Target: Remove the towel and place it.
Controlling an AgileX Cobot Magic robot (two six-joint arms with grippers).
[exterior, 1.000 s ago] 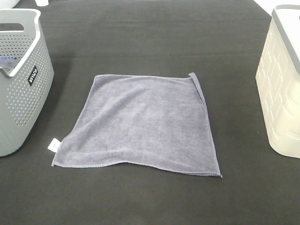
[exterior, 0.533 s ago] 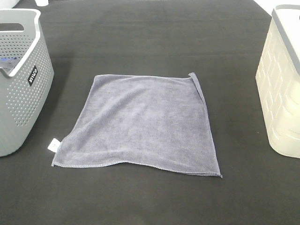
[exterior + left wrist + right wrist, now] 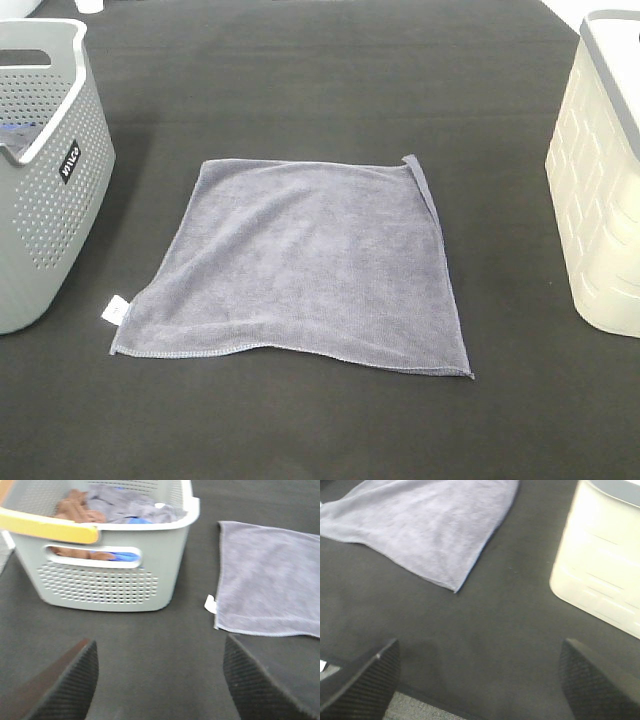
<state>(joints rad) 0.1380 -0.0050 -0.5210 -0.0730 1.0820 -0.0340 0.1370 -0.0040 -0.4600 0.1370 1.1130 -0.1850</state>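
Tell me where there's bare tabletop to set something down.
Bare black tabletop lies beyond the flat square grey-lavender towel and along the near edge. Tighter strips run between it and the grey perforated plastic basket, and the cream plastic basket.

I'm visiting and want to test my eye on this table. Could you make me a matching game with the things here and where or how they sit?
Things:
1. towel
2. grey basket
3. cream basket
4. white tag

States:
a. far right of the high view
b. holds brown and blue cloths
c. spread flat mid-table
d. at a towel corner

Pairs: 1-c, 2-b, 3-a, 4-d
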